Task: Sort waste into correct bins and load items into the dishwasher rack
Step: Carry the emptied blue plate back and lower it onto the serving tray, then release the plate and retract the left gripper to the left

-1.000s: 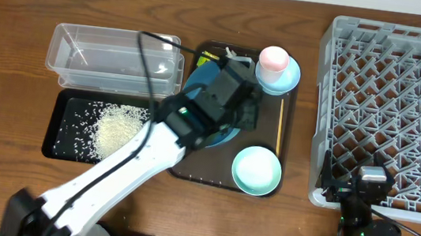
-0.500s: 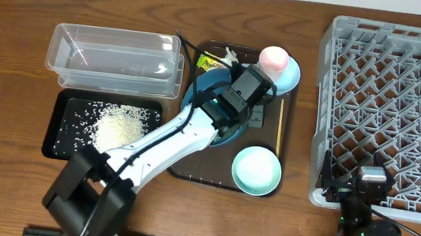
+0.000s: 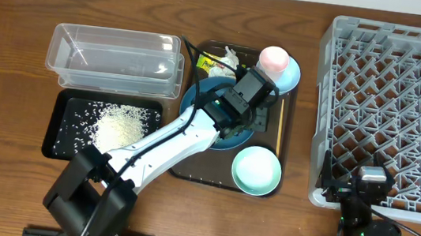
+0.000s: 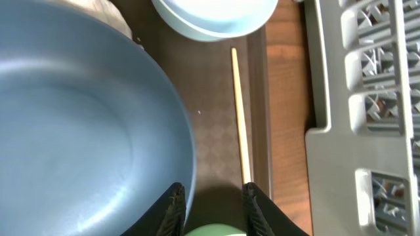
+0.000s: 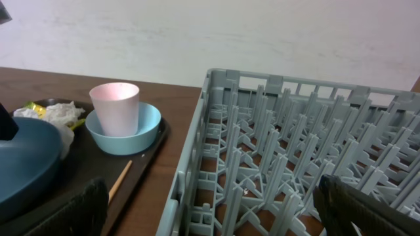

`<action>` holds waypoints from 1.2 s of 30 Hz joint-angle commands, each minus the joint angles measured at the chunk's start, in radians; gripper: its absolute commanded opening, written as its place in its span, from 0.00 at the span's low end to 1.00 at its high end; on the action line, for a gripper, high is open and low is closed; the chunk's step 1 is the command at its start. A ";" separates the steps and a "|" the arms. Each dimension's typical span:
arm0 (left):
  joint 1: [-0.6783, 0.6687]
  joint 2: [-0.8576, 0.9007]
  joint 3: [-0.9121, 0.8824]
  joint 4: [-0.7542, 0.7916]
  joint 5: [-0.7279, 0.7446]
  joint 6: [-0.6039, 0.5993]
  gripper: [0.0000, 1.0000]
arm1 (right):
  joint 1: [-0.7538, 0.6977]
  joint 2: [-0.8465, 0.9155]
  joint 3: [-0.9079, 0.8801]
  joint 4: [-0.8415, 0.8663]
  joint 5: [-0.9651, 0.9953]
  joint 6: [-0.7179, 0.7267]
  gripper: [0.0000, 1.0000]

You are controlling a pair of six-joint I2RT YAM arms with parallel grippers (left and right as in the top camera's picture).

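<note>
Over the tray [image 4: 216, 118], left pincer [image 4: 213, 206] apart, blue dish [image 4: 79, 118] cut off, right pincer [image 5: 213, 210] apart

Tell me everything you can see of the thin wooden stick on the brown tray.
The thin wooden stick is a straight, pale, slender rod, seemingly whole. It lies flat on the dark brown serving tray, along the rim nearest the grey plastic rack, clear of the large dark blue round dish. One end points at the pale blue saucer; the other stops by the left gripper, contact unclear.
</note>
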 commanded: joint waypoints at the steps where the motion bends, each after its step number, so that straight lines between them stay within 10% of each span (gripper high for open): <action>1: -0.001 -0.061 0.014 -0.019 0.039 -0.001 0.34 | -0.007 -0.004 -0.003 -0.003 0.000 0.012 0.99; 9: 0.076 -0.284 0.014 -0.145 -0.031 0.053 0.44 | -0.007 -0.004 -0.003 -0.003 0.000 0.012 0.99; 17: 0.374 -0.550 0.014 -0.451 -0.276 0.052 0.78 | -0.007 -0.004 -0.003 -0.003 0.000 0.012 0.99; 26: 0.737 -0.661 0.014 -0.718 -0.404 0.052 0.85 | -0.007 -0.004 -0.003 -0.003 0.000 0.012 0.99; 36: 0.799 -0.648 0.014 -0.728 -0.404 0.052 0.90 | -0.007 -0.004 -0.003 0.002 0.000 0.012 0.99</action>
